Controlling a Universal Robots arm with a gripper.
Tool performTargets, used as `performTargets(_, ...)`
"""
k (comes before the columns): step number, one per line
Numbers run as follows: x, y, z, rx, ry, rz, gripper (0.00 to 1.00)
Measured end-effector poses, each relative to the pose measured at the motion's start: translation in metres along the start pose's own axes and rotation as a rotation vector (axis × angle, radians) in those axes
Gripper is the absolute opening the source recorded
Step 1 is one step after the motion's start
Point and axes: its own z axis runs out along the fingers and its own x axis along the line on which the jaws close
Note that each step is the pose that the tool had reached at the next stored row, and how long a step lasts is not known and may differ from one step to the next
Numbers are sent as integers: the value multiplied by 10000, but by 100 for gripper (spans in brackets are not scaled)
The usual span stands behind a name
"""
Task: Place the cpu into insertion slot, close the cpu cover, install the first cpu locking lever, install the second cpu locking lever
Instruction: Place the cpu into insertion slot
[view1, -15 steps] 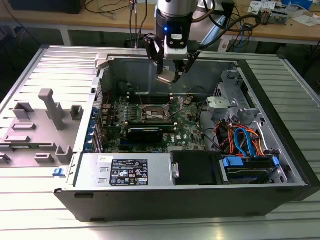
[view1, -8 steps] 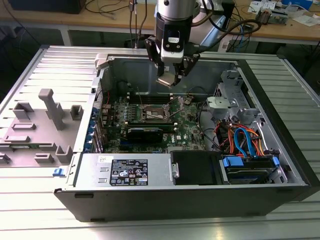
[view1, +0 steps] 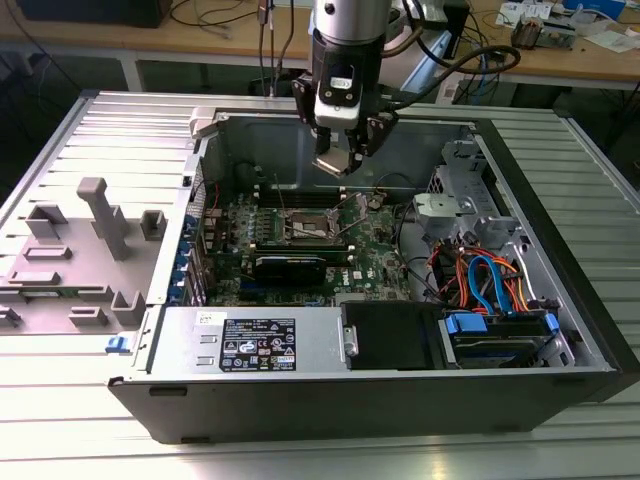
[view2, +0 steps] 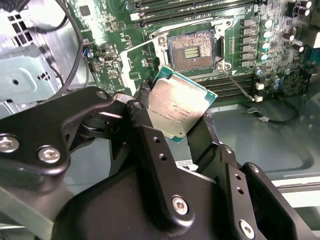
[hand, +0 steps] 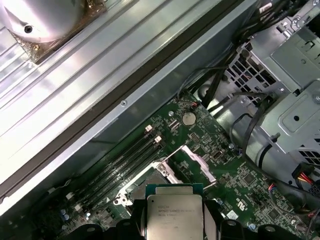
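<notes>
Hovering over the bare insertion slot (view2: 192, 50), gripper (view2: 175, 109) with jaws clamped on the faintly lettered cpu (view2: 184, 105)

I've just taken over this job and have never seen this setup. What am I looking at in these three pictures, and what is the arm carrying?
The exterior view is from a camera off the arm. It shows one robot arm whose gripper hangs over an open computer case lying on a ribbed metal table. The two wrist views come from cameras riding on the arm. In both, the gripper is shut on the edges of the cpu, a small silver-topped chip. The chip is held above the green circuit board, apart from the insertion slot, which lies uncovered and empty. Grey plastic holders stand at the exterior view's left.
</notes>
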Motion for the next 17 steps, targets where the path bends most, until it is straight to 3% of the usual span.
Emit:
performTargets(5, -10, -39, 19, -1, -12, 111, 55)
performTargets(13, -12, -45, 79, -15, -141, 1735, 55)
performTargets(17, -12, -46, 83, -8, -145, 1879, 55)
